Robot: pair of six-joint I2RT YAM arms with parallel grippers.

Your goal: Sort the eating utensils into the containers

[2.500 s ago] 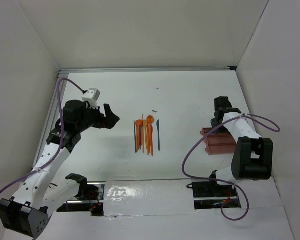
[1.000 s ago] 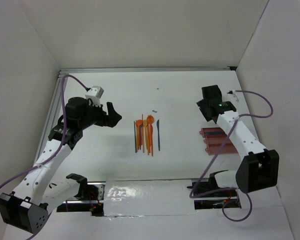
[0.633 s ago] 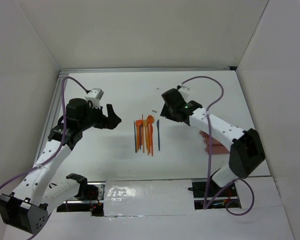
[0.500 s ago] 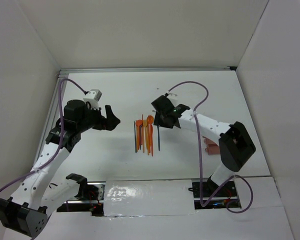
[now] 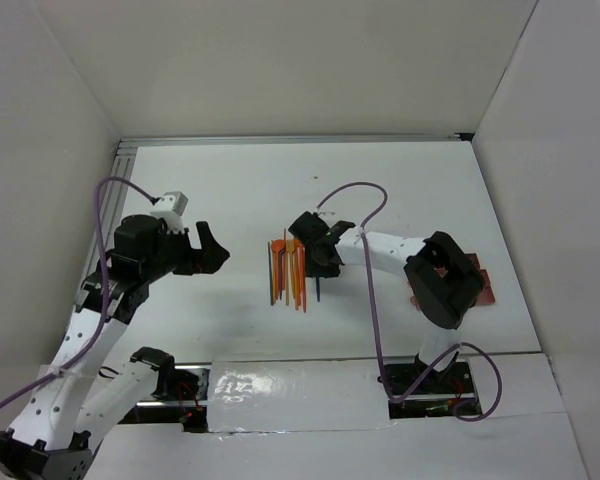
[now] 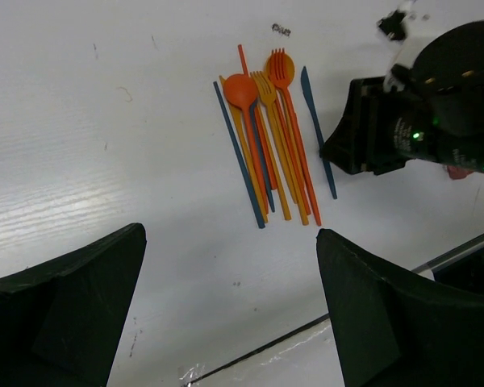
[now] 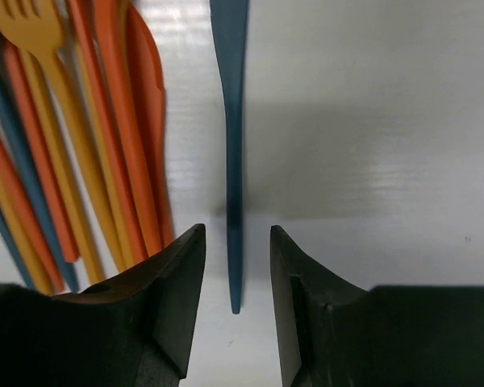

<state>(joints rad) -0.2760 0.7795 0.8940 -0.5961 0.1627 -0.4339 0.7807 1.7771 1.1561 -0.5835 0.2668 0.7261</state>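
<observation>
Straddles the blue stick [image 7: 230,121] on the tabletop [image 7: 371,121] with the right gripper [image 7: 235,274], jaws narrow but not touching. Probably chosen for lying apart from the orange utensils [image 7: 121,121]. Holds the left gripper [image 6: 230,242] wide, hovering aside.

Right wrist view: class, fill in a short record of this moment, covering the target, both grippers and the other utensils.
target: blue knife, lying apart from the pile
right gripper: open, astride the knife's handle, gaps either side
pile: mostly orange utensils, side by side
left gripper: open, empty
container: far right, only partly visible
</observation>
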